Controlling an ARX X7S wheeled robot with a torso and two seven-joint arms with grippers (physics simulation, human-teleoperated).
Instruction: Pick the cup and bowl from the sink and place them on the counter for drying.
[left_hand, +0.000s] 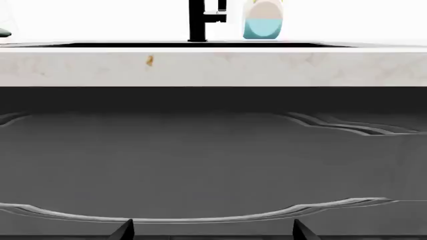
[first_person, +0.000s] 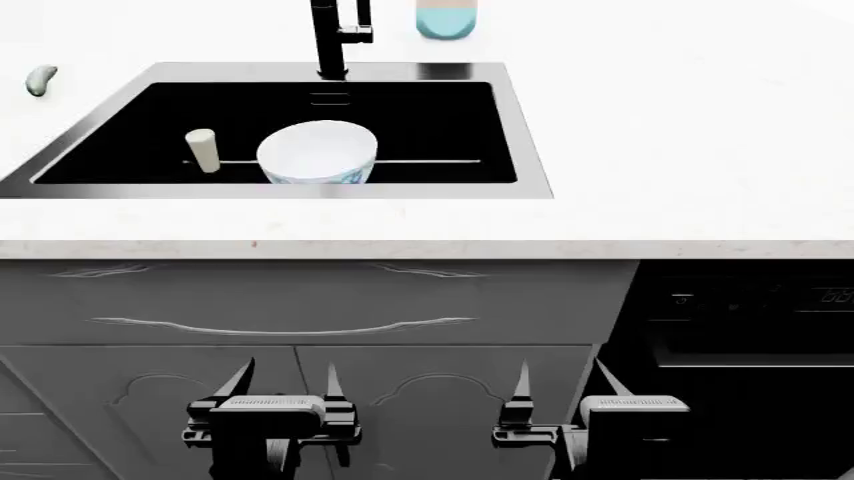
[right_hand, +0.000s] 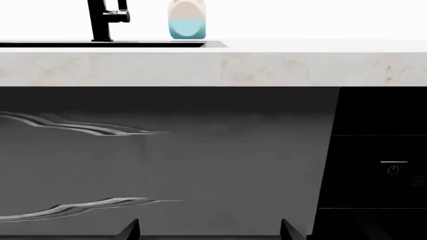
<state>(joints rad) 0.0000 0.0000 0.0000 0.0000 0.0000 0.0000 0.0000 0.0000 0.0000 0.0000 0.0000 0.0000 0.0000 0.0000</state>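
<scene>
Round bowl (first_person: 318, 152), cylindrical cup (first_person: 203, 150) in sink (first_person: 527, 150).

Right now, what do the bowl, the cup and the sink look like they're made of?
The bowl: likely glazed ceramic, with a smooth white inside and teal floral print outside.
The cup: plain matte cream, ceramic or plastic; the render leaves it open.
The sink: flat black basin, perhaps composite or coated, with a brushed metal-looking rim.

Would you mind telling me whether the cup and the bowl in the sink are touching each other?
Apart. The head view shows a strip of black sink floor between the cup and the bowl, with the cup standing to the bowl's left.
</scene>
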